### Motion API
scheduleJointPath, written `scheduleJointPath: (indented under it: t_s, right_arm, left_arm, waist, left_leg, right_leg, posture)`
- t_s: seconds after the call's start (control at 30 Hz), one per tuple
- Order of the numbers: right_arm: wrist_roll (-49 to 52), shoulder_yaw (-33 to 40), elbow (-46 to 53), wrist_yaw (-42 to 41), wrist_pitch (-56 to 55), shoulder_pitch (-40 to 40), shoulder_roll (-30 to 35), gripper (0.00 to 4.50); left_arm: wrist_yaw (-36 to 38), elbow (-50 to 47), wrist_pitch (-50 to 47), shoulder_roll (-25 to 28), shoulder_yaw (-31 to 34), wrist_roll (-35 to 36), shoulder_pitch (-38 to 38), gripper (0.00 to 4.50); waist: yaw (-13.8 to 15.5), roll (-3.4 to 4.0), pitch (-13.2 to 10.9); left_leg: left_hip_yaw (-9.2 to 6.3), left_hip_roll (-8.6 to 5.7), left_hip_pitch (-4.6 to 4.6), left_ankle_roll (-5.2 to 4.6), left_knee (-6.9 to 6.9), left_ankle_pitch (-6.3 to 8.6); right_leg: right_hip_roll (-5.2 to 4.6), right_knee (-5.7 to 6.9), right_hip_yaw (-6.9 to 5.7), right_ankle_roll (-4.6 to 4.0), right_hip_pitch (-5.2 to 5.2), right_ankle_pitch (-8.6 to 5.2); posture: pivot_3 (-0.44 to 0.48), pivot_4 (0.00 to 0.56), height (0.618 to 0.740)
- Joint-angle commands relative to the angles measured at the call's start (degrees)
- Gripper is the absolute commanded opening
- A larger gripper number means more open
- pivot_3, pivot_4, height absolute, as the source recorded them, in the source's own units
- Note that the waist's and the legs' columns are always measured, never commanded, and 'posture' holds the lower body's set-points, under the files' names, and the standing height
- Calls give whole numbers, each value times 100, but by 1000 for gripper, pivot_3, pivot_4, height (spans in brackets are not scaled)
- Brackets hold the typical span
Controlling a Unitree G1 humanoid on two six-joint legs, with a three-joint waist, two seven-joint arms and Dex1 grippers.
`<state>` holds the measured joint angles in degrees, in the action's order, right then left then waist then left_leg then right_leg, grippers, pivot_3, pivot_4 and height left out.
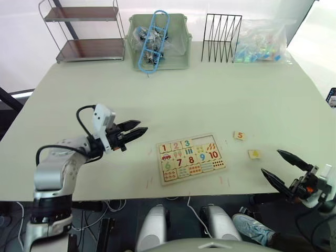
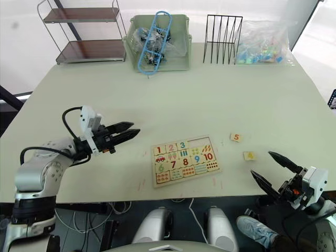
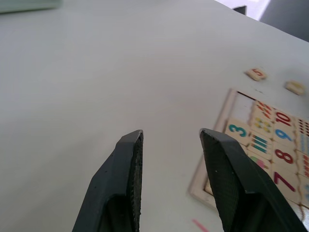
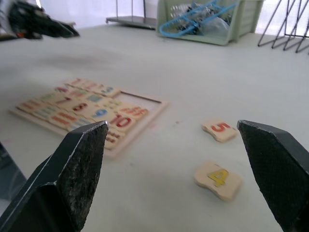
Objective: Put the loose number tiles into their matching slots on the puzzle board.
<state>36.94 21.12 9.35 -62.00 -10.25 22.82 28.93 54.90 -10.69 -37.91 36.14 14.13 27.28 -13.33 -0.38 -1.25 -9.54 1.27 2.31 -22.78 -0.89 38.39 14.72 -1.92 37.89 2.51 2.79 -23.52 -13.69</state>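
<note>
While both arms are held above the near part of the desk (image 1: pixel 210 89), the scene is recorded as follows.

Puzzle board: the puzzle board (image 1: pixel 191 157) is laid flat near the front edge of the desk, between the two arms, slightly turned.
Tiles seated: 1, 2 and 3 are seen in the top row of the board, with 6 to 10 and counting pictures in the rows below.
Slots: the slots (image 1: pixel 206 141) at the right end of the top row are seen bare.
Tile 5: the 5 tile (image 1: pixel 240 136) is lying on the desk just right of the board, apart from it.
Tile 4: the 4 tile (image 1: pixel 254 154) is lying nearer the front edge than the 5, further right, close to it but not touching.
Left end effector: the left end effector (image 1: pixel 134 129) is held left of the board, pointing toward it, fingers spread, nothing between them.
Right end effector: the right end effector (image 2: pixel 269 169) is held at the front right corner, fingers spread wide and empty, with the 4 and 5 tiles in front of it.
Back of desk: a green basket (image 1: pixel 157 42) holding a blue hanger (image 1: pixel 153 39), a black wire rack (image 1: pixel 221 38), a clear bag (image 1: pixel 261 42) and a small shelf (image 1: pixel 84 31) are ranged along the far edge.
</note>
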Motion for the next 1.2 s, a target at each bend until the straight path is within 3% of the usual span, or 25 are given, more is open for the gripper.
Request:
scheduleJointPath:
  t_s: [0.03,0.1,0.3,0.53,1.2]
  right_arm:
    - [-374,277,-535,415,-16,-263,148,4500]
    - [-476,314,-704,441,-85,-303,173,4500]
    - [-526,472,-1184,309,-172,-471,349,4500]
    - [-417,575,-1628,-52,-255,-576,494,4500]
    - [-463,471,-1167,-184,-137,-341,429,4500]
  left_arm:
    - [-487,-617,518,-471,760,198,1241,3815]
    - [-649,-709,566,-591,921,313,1532,4354]
    - [-831,-1011,983,-830,1389,493,2441,4354]
    - [-642,-731,1902,-543,1616,140,3194,4354]
    - [-691,-480,2362,-639,1380,258,3168,4354]
  waist:
    - [-41,1,2]
    - [-41,2,2]
    - [-26,-1,4]
    - [-28,-1,5]
    - [-31,-1,7]
  left_leg:
    - [1,-1,0,0,-1,0]
    - [1,3,5,0,-4,0]
    - [5,1,4,0,-3,0]
    - [5,1,5,0,-4,0]
    - [6,2,5,0,-4,1]
  right_leg:
    - [-1,0,1,0,0,0]
    - [1,0,9,-1,0,0]
    - [-3,-3,3,-21,3,-12]
    - [-1,-3,3,-24,3,-15]
    - [-1,-4,3,-23,3,-15]
  posture:
    - [0,150,740]
    - [0,150,740]
    - [0,150,740]
    - [0,150,740]
    - [0,150,740]
